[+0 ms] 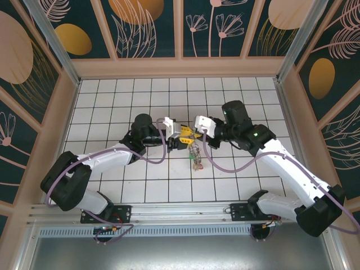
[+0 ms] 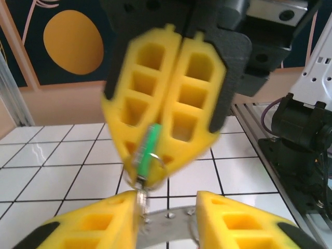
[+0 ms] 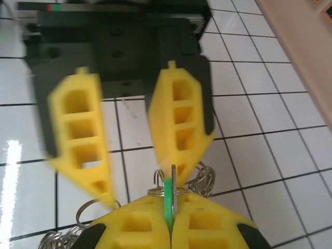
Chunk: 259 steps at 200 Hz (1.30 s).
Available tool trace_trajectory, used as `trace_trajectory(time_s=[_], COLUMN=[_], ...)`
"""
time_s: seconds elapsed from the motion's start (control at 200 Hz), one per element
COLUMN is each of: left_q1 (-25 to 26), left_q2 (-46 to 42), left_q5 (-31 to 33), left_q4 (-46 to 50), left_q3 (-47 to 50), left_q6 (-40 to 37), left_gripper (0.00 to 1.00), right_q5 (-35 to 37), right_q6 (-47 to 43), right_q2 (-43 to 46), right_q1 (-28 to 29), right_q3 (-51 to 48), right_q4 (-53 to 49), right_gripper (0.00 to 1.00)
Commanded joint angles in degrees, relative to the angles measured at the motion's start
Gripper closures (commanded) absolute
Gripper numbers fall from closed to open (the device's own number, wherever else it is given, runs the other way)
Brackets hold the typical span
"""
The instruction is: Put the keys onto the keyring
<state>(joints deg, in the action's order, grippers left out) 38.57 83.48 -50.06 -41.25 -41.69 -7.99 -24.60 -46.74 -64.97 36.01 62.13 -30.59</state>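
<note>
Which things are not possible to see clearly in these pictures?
Top view: the keys, too small to count or tell apart.
Left wrist view: the keyring, cut by the bottom edge, partly behind the left gripper.
Right wrist view: the green-tagged key, mostly hidden inside the shut right gripper.

This looks like a robotics lab cell: two white arms (image 1: 107,158) bolted to an aluminium rail (image 1: 185,211), a white grid-tiled bench (image 1: 112,95) beneath the left pincer (image 1: 184,135), and beyond it aluminium posts (image 1: 53,39) framing dark panels (image 1: 225,39) printed with flowers.
</note>
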Motion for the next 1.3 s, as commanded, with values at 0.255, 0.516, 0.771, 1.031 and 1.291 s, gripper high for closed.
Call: trace_trajectory(time_s=[0.255,0.516,0.771,1.031,1.291], left_q1=[-3.73,-7.30,-9.50,-12.79,-26.66], left_q2=[-10.77,-15.22,-19.36,-23.02,-29.47], left_q5=[7.80,21.37,44.06,62.75,73.33], left_q4=[5.03,7.76,5.16,5.06,7.15], left_q3=[5.83,7.52,11.32,15.92,21.54], left_q6=[1.22,1.19,4.66,8.64,18.28], left_gripper=[0.36,0.36,0.36,0.33,0.27], right_q5=[28.46,42.80,43.85,37.76,31.44], right_q6=[-23.43,-45.56,-56.86,-59.77,-51.76], right_q2=[-2.76,-3.76,-5.55,-11.53,-18.15], right_q1=[6.12,6.70,5.48,4.22,9.17], right_q3=[6.97,6.95,10.86,25.10,28.22], right_q4=[-0.69,7.23,14.51,12.62,14.49], right_gripper=[1.00,1.00,1.00,1.00,1.00])
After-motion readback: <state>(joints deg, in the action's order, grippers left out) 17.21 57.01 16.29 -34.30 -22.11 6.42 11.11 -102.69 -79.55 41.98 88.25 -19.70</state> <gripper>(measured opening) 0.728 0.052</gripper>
